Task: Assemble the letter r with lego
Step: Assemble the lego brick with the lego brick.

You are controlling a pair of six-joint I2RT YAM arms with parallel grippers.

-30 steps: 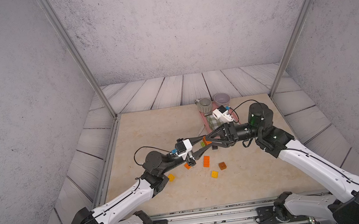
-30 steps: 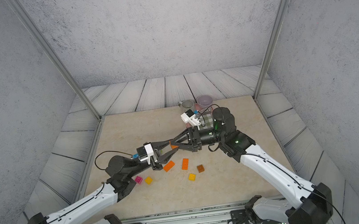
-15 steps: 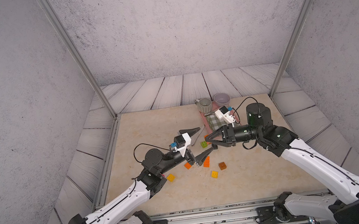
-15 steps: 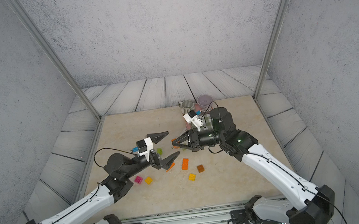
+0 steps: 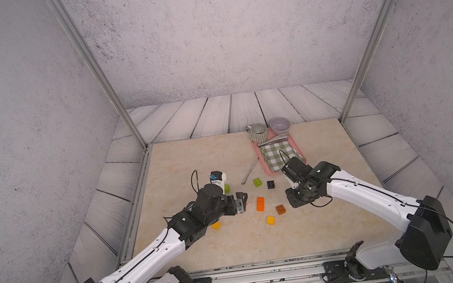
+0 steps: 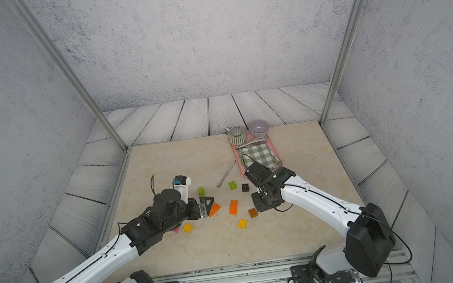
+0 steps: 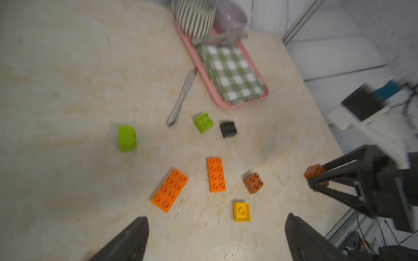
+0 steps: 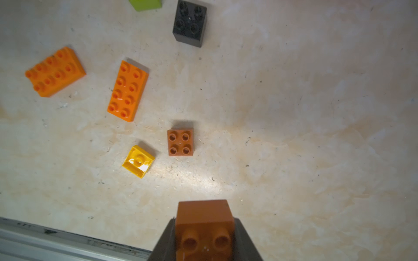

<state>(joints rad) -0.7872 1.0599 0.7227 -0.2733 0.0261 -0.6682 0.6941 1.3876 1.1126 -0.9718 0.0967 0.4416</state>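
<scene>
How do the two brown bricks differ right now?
The held brown brick is clamped between the right gripper's fingers, off the table; the loose brown brick lies on the table. The held one is tilted, two studs showing; the loose one sits flat, four studs up. Both are the same brown.

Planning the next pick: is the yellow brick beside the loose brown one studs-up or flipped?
Flipped: the yellow brick shows one central ring inside a rim, not four studs like the brown brick beside it.
</scene>
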